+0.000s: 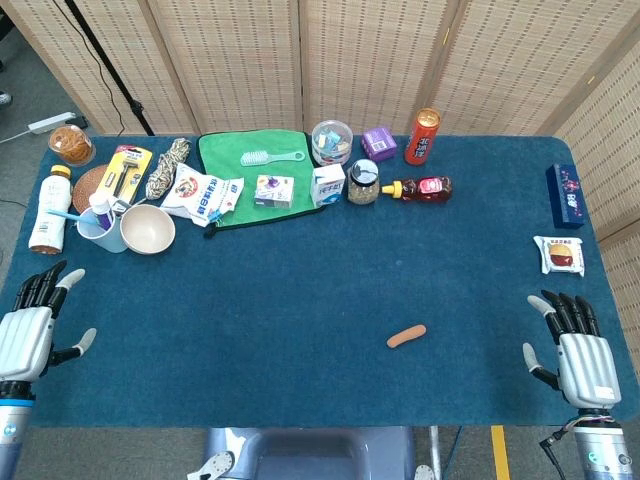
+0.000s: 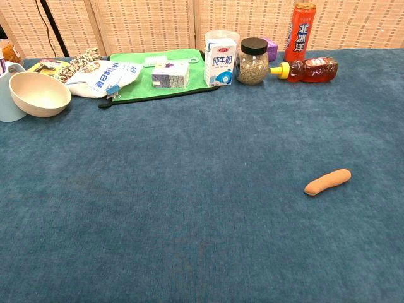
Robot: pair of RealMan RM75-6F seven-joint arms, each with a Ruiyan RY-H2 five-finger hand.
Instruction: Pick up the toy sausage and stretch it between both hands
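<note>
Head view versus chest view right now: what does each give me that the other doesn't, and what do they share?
Only the head view shows the left hand and right hand, both open near the table's front corners, holding nothing. It also shows the blue box and the wrapped snack at the right edge.

Only the chest view gives a close, low-angle look at the toy sausage; no hands appear there.

Both show the sausage lying untouched on the blue tablecloth, plus the bowl, milk carton and orange can along the back.
</note>
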